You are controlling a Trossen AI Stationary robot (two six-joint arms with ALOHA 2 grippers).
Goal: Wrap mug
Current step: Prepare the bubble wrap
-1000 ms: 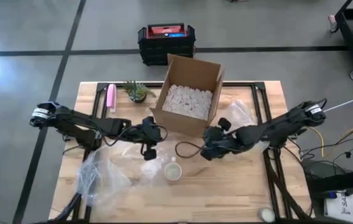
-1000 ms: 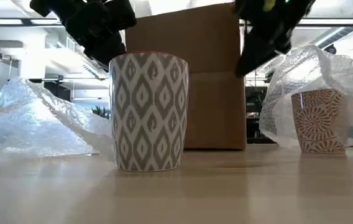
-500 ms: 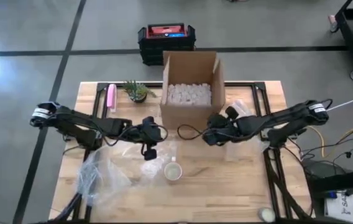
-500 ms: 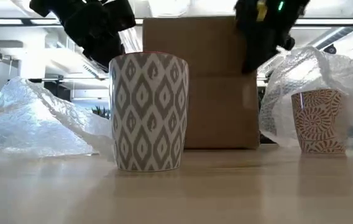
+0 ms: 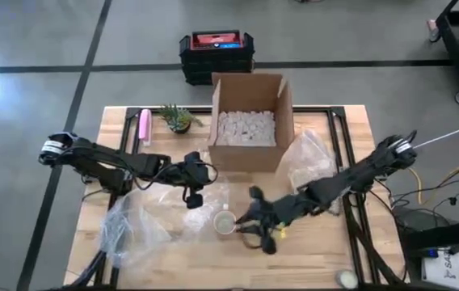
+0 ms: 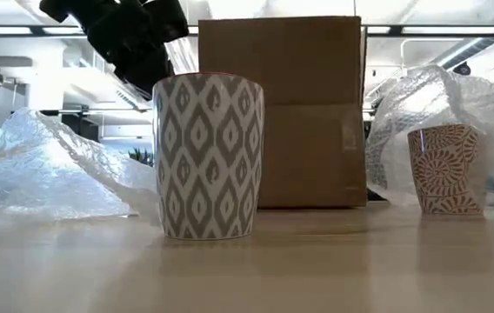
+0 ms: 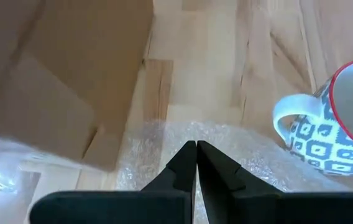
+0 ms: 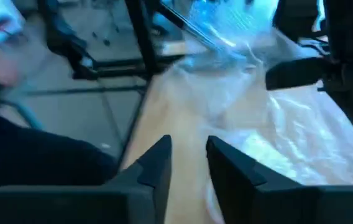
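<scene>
Mug [image 5: 225, 222]: grey-white diamond pattern, red rim, upright, toward table's [image 5: 318, 259] front edge, no readable writing.
Left gripper [image 5: 192, 196]: clenched, over bubble wrap [image 5: 145, 230] beside mug.
Right gripper [image 5: 250, 229]: fingers parted, just beside mug.

Apart from large letters starting "SA" on the white box at the lower right, you won't find any legible writing, label, brand, number or sign in these views. The red-topped case [image 5: 216, 40] on the floor beyond the tabletop's far edge carries a bluish patch, but it is too small for you to read. The cardboard box [image 6: 278, 111] faces you with plain sides, and the mug [image 6: 208, 156] bears pattern only.
</scene>
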